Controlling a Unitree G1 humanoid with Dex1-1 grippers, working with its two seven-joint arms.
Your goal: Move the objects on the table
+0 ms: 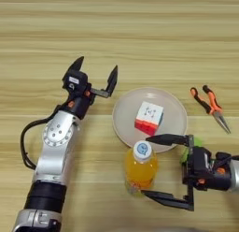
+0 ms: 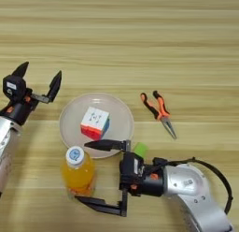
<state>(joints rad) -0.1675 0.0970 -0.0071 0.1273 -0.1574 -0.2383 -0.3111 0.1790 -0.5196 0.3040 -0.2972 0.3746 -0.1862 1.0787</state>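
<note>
the right gripper (image 1: 158,170) has its 2 fingers spread wide beside the bottle (image 1: 140,172), so slide further right until they are well clear of it before closing, while the left gripper (image 1: 95,74) waits open near the plate (image 1: 175,112).

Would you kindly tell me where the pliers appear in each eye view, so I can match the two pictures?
Left eye view: the pliers lie near the right edge, right of the plate.
Right eye view: the pliers lie right of centre, again just right of the plate.
Shared landmark: the cube on the plate.
</note>
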